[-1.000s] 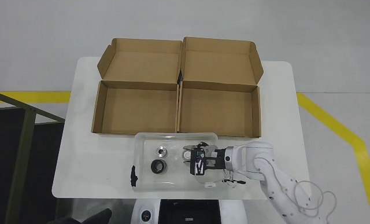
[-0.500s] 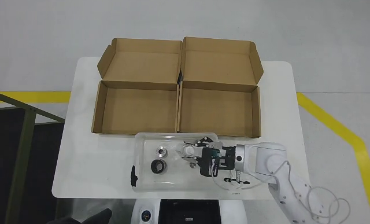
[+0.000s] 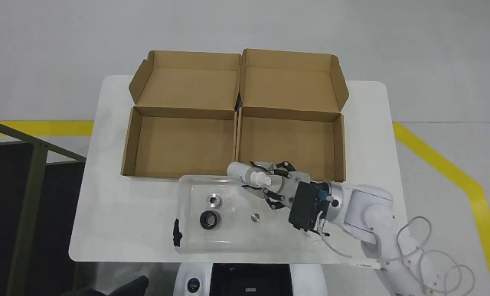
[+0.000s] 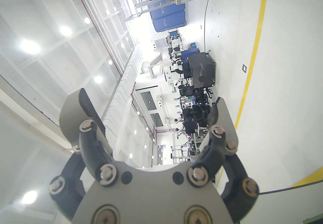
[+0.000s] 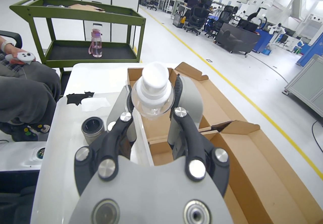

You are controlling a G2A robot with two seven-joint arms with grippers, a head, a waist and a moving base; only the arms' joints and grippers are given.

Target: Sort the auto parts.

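Now: white surface (image 3: 107, 212) in a workshop hall, yellow floor line (image 3: 436, 154) alongside, two open cardboard boxes (image 3: 184, 147).
Here right tool (image 3: 264, 181) clamps a white-capped clear part (image 5: 154, 76) over tray's (image 3: 182, 190) far rim, near the boxes; left tool (image 4: 150, 108) fingers apart, facing out across the hall.

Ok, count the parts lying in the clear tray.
3: a silver part, a dark ring beside it, and a silver disc nearer the right claw, which grips a white-capped part. That arm may hide more.
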